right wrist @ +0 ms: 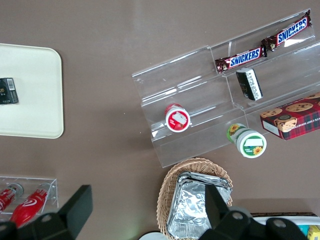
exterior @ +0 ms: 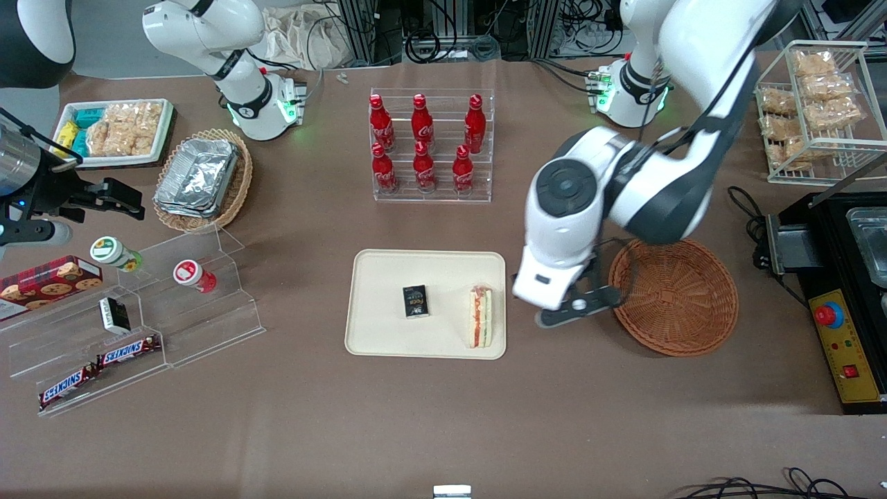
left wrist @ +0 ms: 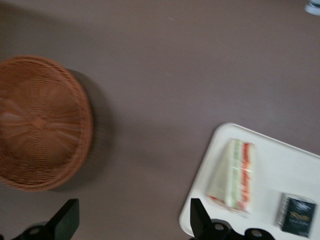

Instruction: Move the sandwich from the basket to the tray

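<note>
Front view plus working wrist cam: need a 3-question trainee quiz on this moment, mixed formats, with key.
1. True or false: the sandwich lies on the tray.
2. Multiple choice: the gripper is A) shut on the sandwich, B) open above bare table between tray and basket, C) inside the basket.
3. Fill in: besides the sandwich, the tray holds a small ____ box.

Key: 1 true. 2 B; the wrist view shows its fingers spread with nothing between them. 3 black.
</note>
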